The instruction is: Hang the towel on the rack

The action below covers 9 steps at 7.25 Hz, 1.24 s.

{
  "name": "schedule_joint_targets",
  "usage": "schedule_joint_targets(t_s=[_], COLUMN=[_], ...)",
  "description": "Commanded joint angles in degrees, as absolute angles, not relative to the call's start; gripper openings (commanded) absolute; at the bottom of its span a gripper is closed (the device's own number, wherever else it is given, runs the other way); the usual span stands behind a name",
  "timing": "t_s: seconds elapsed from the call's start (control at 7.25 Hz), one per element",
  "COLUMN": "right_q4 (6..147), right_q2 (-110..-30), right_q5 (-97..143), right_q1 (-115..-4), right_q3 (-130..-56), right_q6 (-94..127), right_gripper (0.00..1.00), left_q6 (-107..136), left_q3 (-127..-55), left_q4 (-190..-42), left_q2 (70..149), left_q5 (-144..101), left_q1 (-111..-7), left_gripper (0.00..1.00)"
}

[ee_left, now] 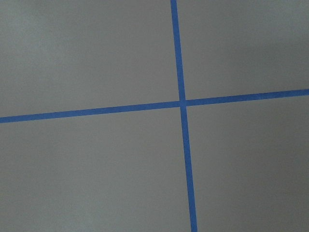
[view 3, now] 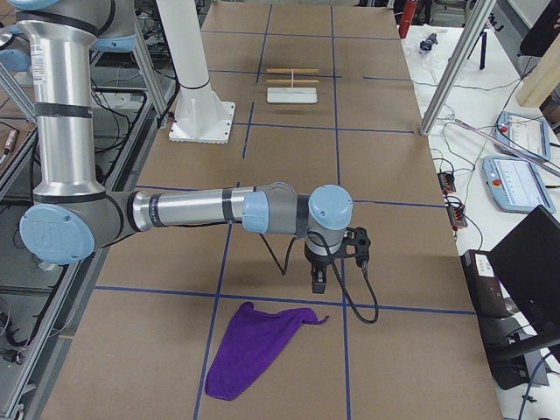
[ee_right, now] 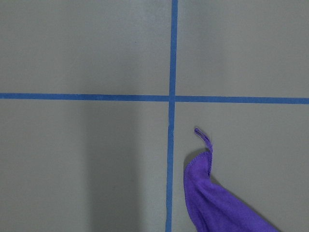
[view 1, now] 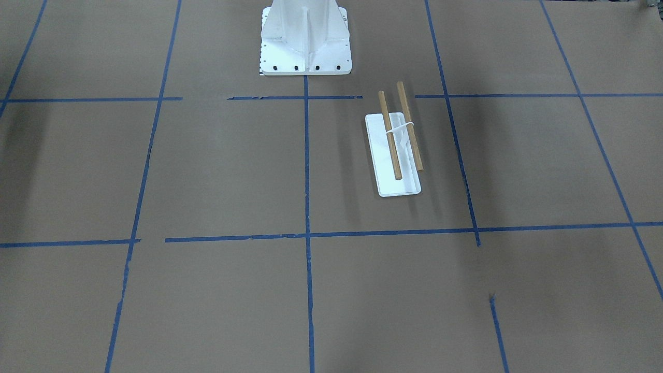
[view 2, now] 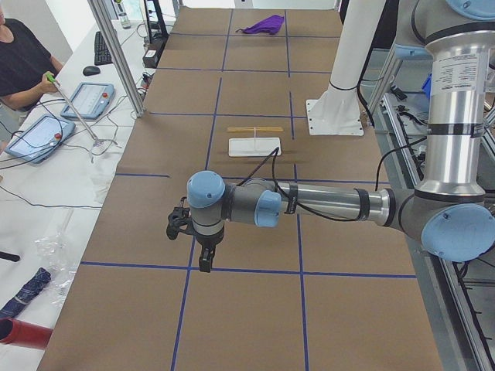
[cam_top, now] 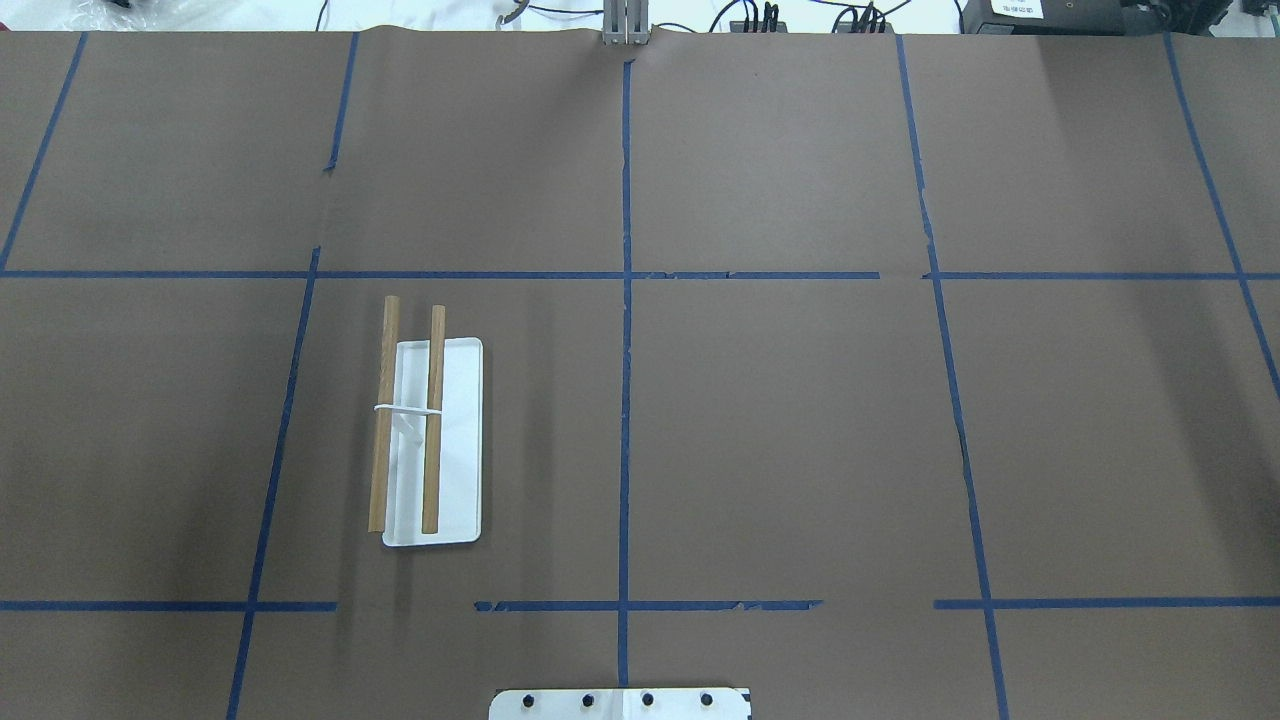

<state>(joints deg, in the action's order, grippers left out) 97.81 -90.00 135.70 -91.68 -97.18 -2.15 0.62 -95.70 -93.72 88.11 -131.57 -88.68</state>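
The deep-purple towel (view 3: 255, 346) lies crumpled on the brown table at the robot's right end. It also shows in the right wrist view (ee_right: 217, 205) with its thin loop string (ee_right: 204, 138) pointing away, and far off in the left side view (view 2: 263, 25). The rack (cam_top: 432, 420) is a white base with two wooden bars, standing left of centre (view 1: 389, 135). My right gripper (view 3: 318, 284) hangs well above the table next to the towel's corner. My left gripper (view 2: 203, 264) hangs over bare table at the left end. I cannot tell whether either is open or shut.
The white robot pedestal (view 1: 305, 41) stands behind the rack. Blue tape lines (ee_left: 182, 102) grid the brown table. An operator (view 2: 19, 58) and tablets (view 2: 87, 99) sit beyond the table's far edge, with metal frame posts (view 2: 116, 54) and a laptop (view 3: 529, 262) nearby.
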Motion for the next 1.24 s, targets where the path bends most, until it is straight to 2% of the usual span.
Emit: schedule_joint_targets(t_s=[0.0,0.41,0.83,1.1], right_q4=[97.3,72.0,69.1,59.5], right_q2=[-91.2,-101.8,-103.8,-104.1], right_q5=[134.9,134.6,134.2,133.0], right_q1=[-91.6,-90.6,-84.9,-81.5], right_q3=[-93.7,-90.0,-86.9,-78.2], right_q6=[-1.9,-6.4,-6.9,-6.7], right_gripper=[1.0,1.0,1.0,1.0], left_q6=[0.7,0.7,0.8,0.9], left_q3=[-96.5,-97.3,-97.4,-97.3], left_q4=[-93.8,-94.2,-95.4,-96.4], left_q2=[88.2,88.2,88.2,88.2], left_q5=[-131.6,-132.0,-132.5,-133.3], left_q1=[-88.7,-88.7,-88.7,-88.7], left_gripper=[1.0,1.0,1.0,1.0])
